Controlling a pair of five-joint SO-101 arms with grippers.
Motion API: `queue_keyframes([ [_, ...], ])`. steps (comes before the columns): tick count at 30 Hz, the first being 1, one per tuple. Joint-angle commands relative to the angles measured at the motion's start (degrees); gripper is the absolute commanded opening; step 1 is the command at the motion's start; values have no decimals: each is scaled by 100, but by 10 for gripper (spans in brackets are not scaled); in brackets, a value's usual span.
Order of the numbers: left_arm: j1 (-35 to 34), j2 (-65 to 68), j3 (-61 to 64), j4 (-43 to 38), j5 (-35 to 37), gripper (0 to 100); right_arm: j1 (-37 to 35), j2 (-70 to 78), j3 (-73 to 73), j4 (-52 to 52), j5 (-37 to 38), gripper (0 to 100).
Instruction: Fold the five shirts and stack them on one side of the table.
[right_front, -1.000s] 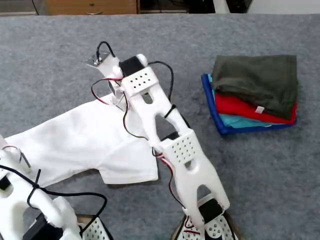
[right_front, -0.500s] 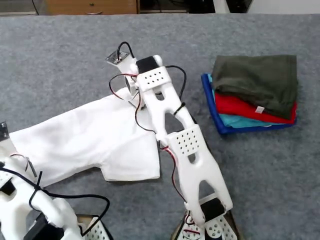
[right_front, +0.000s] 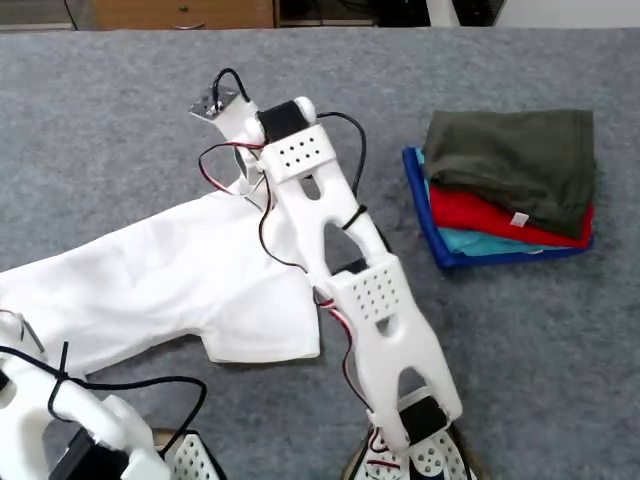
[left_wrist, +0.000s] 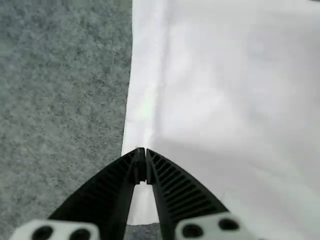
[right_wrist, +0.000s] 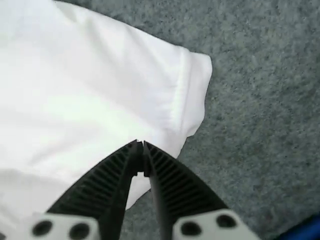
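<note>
Right claw tugged soft white shirt corner leftward.

Bright, even overhead light on my feeds.
The shirt glares nearly flat white, folds faint; I see soft shadows under the right arm and along the shirt's hem on the table.
</note>
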Motion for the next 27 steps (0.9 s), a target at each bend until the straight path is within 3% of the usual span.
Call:
queue_keyframes([
  [1, -273, -145, -246, 18, -273, 19, -259, -1262, 1191, 123, 308, 2],
  [5, -695, -145, -255, -299, -378, 19, -611, -2589, 2835, 0, 809, 2],
  [10, -835, -145, 62, -387, -422, 19, -901, -4171, 5130, -879, 1459, 3],
  [15, -844, -145, 589, -554, 229, 19, -1367, -5613, 7802, -2084, 2435, 4],
  [21, -1002, -145, 738, -1371, 1169, 19, -1727, -6721, 9982, -3191, 2822, 7],
  [27, -1037, -145, 721, -1398, 1336, 19, -2237, -7204, 10695, -3341, 2813, 160],
])
